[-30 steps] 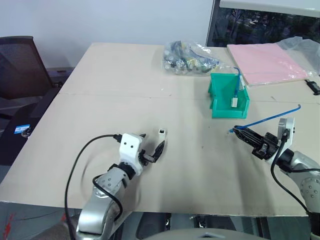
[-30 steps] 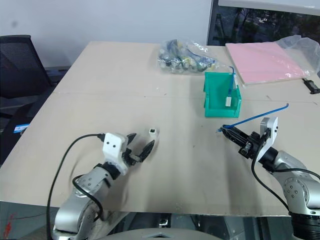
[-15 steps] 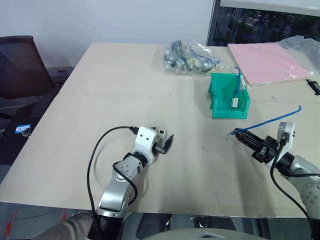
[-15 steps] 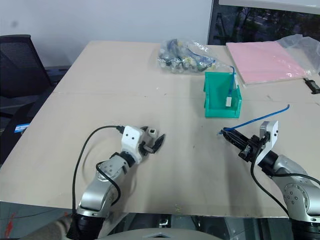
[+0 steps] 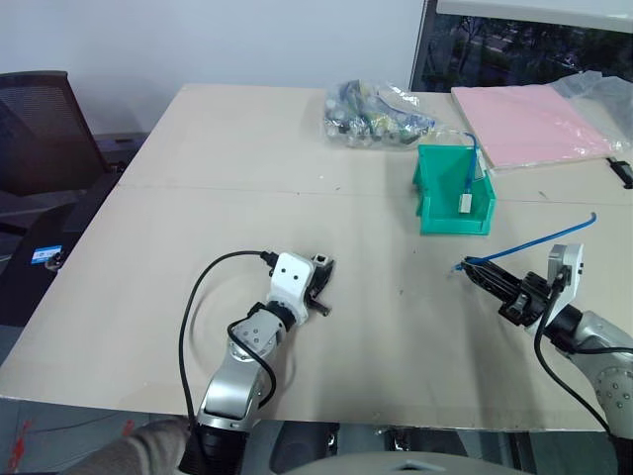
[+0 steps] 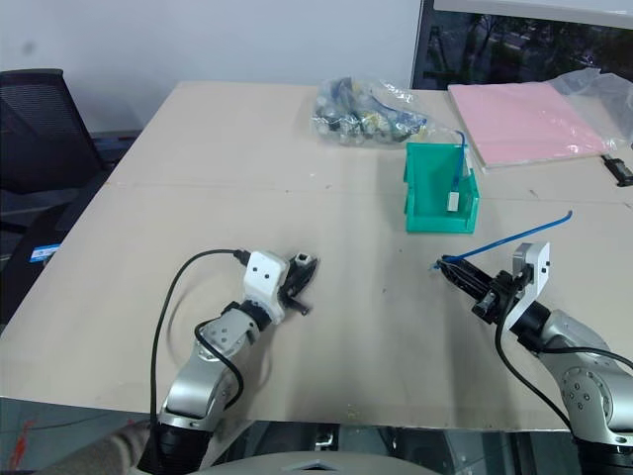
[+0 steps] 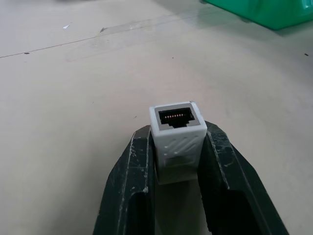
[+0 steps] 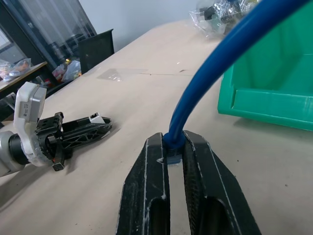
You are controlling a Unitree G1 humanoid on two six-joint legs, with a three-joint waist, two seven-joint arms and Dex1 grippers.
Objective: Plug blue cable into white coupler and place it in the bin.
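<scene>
Where wrist views close in, white coupler (image 7: 177,139) socket shows.

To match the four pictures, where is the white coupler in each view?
Left eye view: white coupler in the left claw, lower centre.
Right eye view: lower centre-left.
Left wrist view: centre, between the black fingers.
Right wrist view: hidden within the left claw.
Shared landmark: the green bin.

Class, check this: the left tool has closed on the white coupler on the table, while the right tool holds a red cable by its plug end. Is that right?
One error: the cable is blue, not red, as the right wrist view shows. The right tool does hold its plug end, and the left tool does grip the white coupler on the table.
</scene>
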